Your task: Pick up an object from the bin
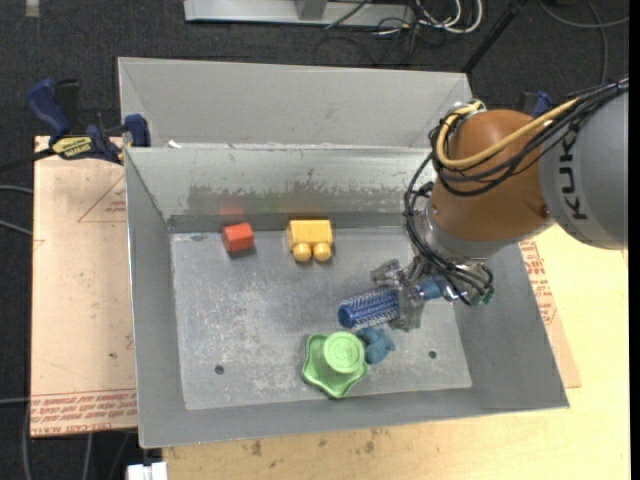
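I am low inside the grey bin (300, 173), over the half of its floor that lies toward my arm, and my gripper (400, 296) hangs under the orange cover (490, 183) on my wrist, with black cables (520, 143) looping over that cover. Right against my gripper, on the side away from my arm, lies a blue ribbed roller (365, 311). It rests on its side on the floor, and its nearer end reaches up to my metal tips. I cannot tell whether I am spread around that end, pressed together, or pinching it. Just beyond the roller, toward the bin's near wall, sits a small blue piece (379, 347), and touching that piece is a green lid with a wavy rim (335, 361), lying flat. Well apart from me, near the foot of the far wall, a yellow block with two round knobs (310, 239) stands. Farther along that wall, still more distant from me, is a small red cube (238, 237).
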`<state>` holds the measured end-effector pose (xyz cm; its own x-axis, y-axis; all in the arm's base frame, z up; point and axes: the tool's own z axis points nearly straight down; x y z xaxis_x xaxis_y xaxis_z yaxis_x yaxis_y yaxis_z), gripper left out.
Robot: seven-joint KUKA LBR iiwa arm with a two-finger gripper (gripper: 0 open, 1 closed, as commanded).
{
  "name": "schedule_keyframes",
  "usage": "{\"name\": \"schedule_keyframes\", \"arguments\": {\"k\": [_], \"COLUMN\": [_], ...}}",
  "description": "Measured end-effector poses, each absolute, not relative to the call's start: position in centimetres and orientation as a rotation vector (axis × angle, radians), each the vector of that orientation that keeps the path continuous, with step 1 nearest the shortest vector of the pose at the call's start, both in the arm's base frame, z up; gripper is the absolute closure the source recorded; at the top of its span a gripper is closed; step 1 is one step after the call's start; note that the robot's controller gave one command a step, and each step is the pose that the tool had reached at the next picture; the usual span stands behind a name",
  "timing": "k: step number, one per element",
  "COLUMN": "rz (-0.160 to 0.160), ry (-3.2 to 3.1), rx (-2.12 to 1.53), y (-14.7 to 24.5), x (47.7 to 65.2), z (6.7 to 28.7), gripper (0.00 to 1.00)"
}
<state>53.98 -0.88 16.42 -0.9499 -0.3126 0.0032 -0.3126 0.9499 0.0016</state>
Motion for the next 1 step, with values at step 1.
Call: {"name": "schedule_keyframes", "arguments": {"k": [1], "rz": [0.002], "ry": [-3.106], "rx": [0.533], "y": [-1.36], "x": [50.72], "z": [29.84], "gripper": [1.00]}}
